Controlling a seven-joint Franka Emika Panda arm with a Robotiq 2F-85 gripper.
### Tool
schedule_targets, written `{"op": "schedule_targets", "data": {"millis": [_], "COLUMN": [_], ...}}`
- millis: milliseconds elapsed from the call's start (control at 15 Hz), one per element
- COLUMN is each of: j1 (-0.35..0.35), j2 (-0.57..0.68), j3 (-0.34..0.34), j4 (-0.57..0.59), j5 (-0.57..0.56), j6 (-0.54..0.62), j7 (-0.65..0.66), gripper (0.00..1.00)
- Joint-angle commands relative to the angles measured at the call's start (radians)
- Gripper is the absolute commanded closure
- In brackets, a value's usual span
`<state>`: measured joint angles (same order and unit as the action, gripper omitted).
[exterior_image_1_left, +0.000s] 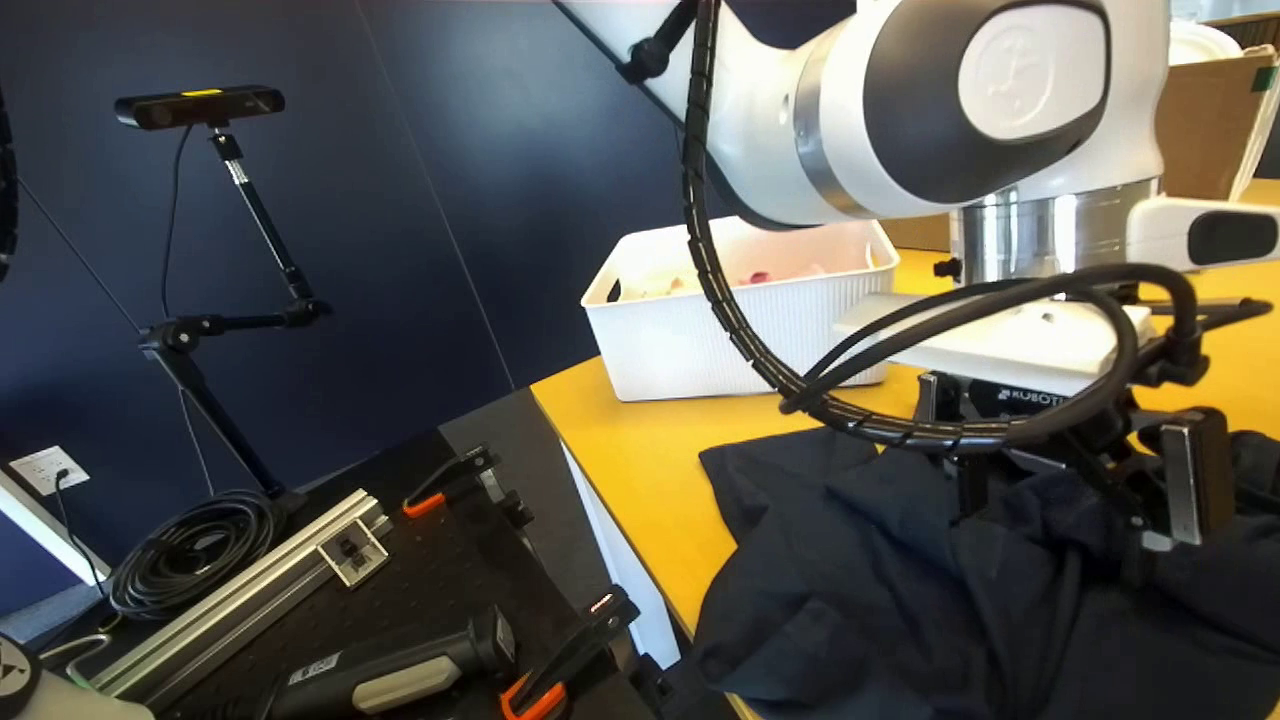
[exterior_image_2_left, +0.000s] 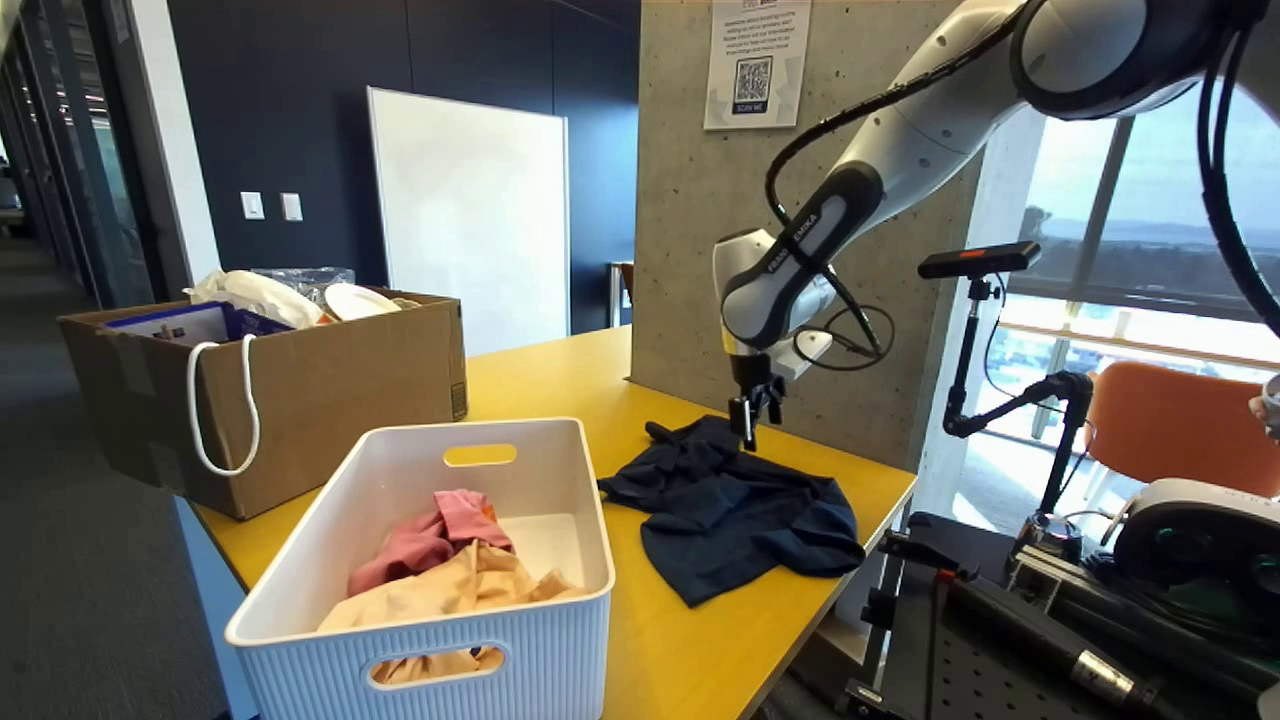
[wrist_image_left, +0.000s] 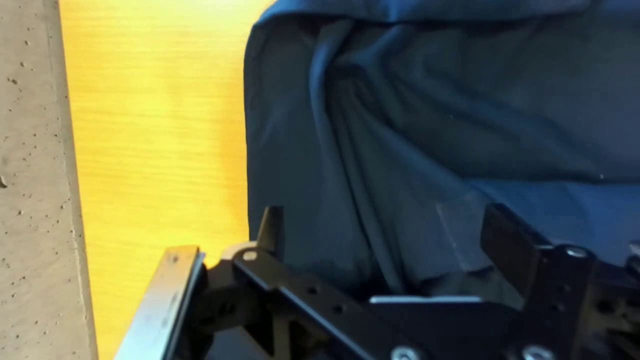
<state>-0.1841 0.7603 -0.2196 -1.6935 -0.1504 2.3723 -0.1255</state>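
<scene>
A dark navy cloth lies crumpled on the yellow table (exterior_image_2_left: 660, 650). The cloth shows in both exterior views (exterior_image_1_left: 880, 600) (exterior_image_2_left: 740, 515) and fills much of the wrist view (wrist_image_left: 295, 150). My gripper (exterior_image_1_left: 1085, 500) points down over the cloth with its fingers wide apart. In an exterior view the gripper (exterior_image_2_left: 760, 420) is over the cloth's far part, near the concrete pillar. In the wrist view folds of cloth lie below and between the fingertips (wrist_image_left: 382, 220), and nothing is gripped. I cannot tell whether a fingertip touches the cloth.
A white basket (exterior_image_2_left: 300, 680) holds a pink cloth (exterior_image_2_left: 415, 550) and a peach cloth (exterior_image_2_left: 450, 590). A full cardboard box (exterior_image_2_left: 340, 400) stands beside it. The concrete pillar (wrist_image_left: 35, 200) borders the table. A black cart (exterior_image_1_left: 430, 590) with tools and a camera stand adjoins the table.
</scene>
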Motion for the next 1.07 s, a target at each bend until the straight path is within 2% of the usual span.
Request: {"op": "schedule_targets", "data": {"millis": [0,333,733,1000], "j1": [-0.050,-0.084,-0.082,-0.094], "j2": [0.043,0.073,0.161,0.211], "j3": [0.059,0.124,0.225,0.254], "j4": [0.122,0.235,0.343,0.351], "j5": [0.088,0.240,0.389,0.452], "j6": [-0.047,-0.051,-0.057,-0.044], "j7": [0.037,0.097,0.125,0.135], "gripper": [0.00,0.00,0.00,0.00]}}
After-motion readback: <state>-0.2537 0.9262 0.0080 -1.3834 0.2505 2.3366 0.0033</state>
